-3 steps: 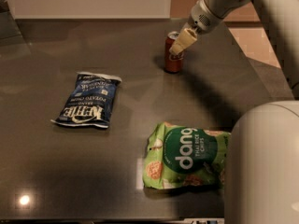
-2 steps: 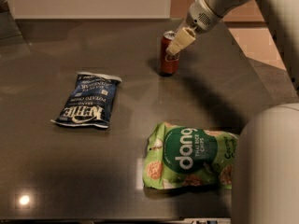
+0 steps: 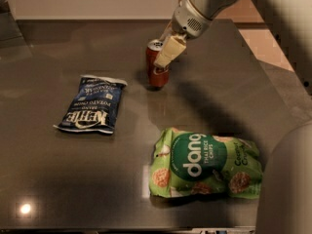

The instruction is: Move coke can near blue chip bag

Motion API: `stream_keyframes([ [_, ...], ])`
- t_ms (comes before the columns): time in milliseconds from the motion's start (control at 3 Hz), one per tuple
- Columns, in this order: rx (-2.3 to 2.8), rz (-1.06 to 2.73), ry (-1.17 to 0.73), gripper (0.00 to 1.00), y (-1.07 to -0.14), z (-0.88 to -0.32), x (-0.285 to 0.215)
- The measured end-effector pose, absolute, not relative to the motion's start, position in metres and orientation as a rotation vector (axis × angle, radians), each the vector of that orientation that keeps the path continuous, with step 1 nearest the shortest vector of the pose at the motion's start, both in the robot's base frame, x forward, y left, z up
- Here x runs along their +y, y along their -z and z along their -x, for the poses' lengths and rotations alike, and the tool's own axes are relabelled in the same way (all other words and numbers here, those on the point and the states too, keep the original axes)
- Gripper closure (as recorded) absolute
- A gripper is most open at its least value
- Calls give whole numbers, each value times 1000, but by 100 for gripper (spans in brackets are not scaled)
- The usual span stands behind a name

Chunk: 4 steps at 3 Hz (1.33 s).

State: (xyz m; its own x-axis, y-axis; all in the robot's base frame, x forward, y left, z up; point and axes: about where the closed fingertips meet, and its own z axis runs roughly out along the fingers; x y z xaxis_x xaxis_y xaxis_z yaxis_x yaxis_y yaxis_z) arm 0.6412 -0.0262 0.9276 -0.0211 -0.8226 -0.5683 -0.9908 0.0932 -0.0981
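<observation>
Gripper sits at the far middle of the dark table, reaching down from the upper right at the end of the pale arm. It pinches the coke can near its top: 1 cream finger lies slantwise across the can's upper right side, while the other is hidden behind the can. The can is red with a silver top and stands about upright. Its base is at the tabletop, with a faint reflection under it, but I cannot tell whether it rests on the surface or is raised just off it.

The blue chip bag lies flat to the left of the can and a little nearer the camera, its white lettering upside down from this view and its white end pointing toward the far edge. A strip of bare table separates can and bag; they are near each other but not touching.

The green chip bag lies flat at the near right, well apart from both. Part of the robot's rounded pale body fills the lower right corner, and a small spot of light glints on the table at the near left.
</observation>
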Motion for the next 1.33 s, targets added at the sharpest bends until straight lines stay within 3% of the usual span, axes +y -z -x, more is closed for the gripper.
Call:
stream_keyframes([
  [667,1824,1925,-448,100,-911,-609,14],
  [1333,1804,1948,-479,59,-911,-597,30],
])
